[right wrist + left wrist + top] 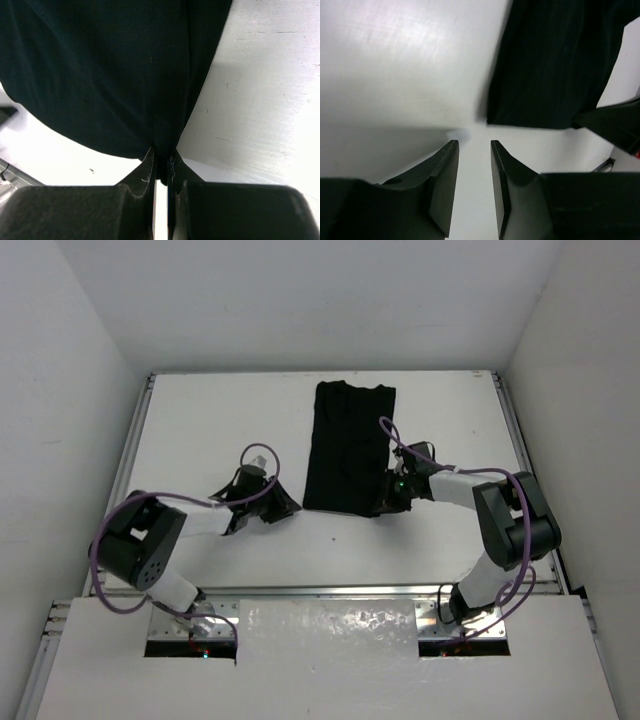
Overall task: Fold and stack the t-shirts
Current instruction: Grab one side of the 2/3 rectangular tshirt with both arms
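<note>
The black t-shirt (346,445) lies folded into a long narrow strip in the middle of the white table, running from the far edge toward me. My right gripper (385,502) is shut on the t-shirt's near right corner (161,152), the cloth pinched between the fingertips. My left gripper (283,508) is open and empty, low over the bare table just left of the shirt's near left corner (492,117). In the left wrist view the shirt (555,60) fills the upper right, and the right gripper (615,122) shows at the right edge.
White walls (70,390) enclose the table on the left, the right and at the back. A metal rail (330,592) runs along the table's near edge. Purple cables (110,540) loop off both arms.
</note>
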You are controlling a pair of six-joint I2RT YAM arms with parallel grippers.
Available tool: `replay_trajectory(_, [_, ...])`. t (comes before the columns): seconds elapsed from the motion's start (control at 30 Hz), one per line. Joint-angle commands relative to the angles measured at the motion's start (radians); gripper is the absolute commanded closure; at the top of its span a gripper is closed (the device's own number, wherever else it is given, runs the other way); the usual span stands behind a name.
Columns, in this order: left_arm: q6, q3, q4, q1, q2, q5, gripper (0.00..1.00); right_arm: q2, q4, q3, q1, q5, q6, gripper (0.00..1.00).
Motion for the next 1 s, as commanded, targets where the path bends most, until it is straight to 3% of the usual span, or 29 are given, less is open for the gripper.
replay_trajectory(0.0, [0.107, 0.115, -0.050, 0.046, 0.105, 0.006, 0.69, -0.006, -0.074, -0.024, 0.010, 0.015, -0.043, 0.94])
replay_trajectory(0.23, [0.095, 0.148, 0.124, 0.069, 0.293, 0.169, 0.68, -0.014, -0.079, -0.024, 0.010, 0.015, -0.058, 0.94])
replay_trajectory(0.4, [0.066, 0.104, 0.255, 0.069, 0.327, 0.284, 0.68, 0.014, -0.073, -0.012, 0.010, 0.004, -0.057, 0.94])
replay_trajectory(0.6, [0.093, 0.056, 0.208, 0.069, 0.292, 0.275, 0.68, 0.012, -0.071, -0.002, 0.009, -0.004, -0.052, 0.94])
replay_trajectory(0.67, [0.096, 0.053, 0.209, 0.069, 0.295, 0.279, 0.74, 0.008, -0.068, -0.005, 0.010, -0.005, -0.049, 0.94])
replay_trajectory(0.77, [0.078, 0.043, 0.255, 0.068, 0.298, 0.321, 0.98, 0.006, -0.068, -0.005, 0.010, -0.016, -0.049, 0.95])
replay_trajectory(0.97, [0.049, -0.074, 0.290, 0.049, 0.145, 0.308, 1.00, -0.121, -0.051, -0.088, 0.018, -0.008, -0.019, 1.00])
